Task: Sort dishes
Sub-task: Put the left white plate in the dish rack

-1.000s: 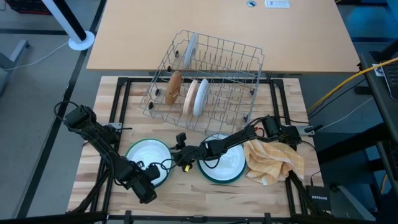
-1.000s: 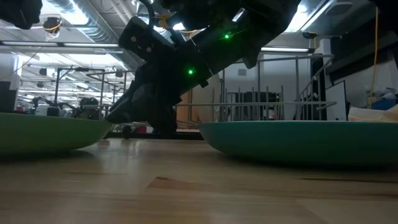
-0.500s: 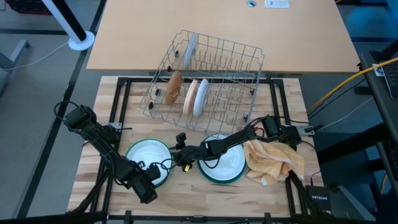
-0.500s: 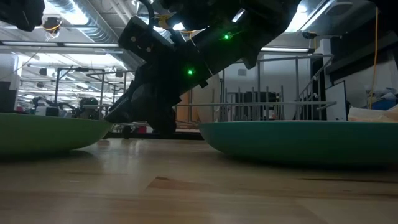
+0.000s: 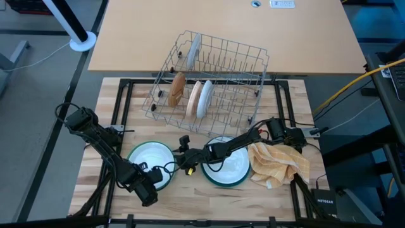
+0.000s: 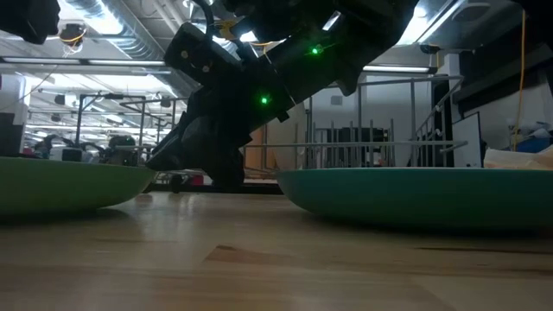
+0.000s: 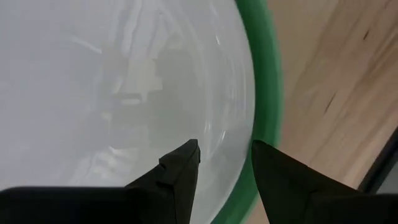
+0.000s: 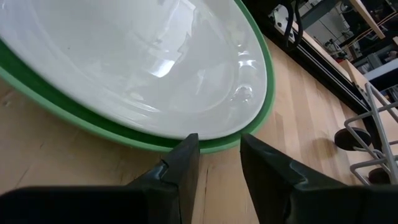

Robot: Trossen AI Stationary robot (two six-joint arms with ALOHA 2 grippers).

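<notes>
On the pale wooden table [image 5: 107, 107] in an open workshop, the green plate [image 5: 144, 151] carrying a white plate [image 5: 150, 159] is lying flat beside the teal plate [image 5: 223, 179], the left gripper [image 7: 225, 163] straddling its rim and the right gripper [image 8: 219, 146] at the rim's outer edge, jaws parted.

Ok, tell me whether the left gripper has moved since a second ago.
No. In the high view the left gripper sits at the same spot by the green plate's near rim.
</notes>
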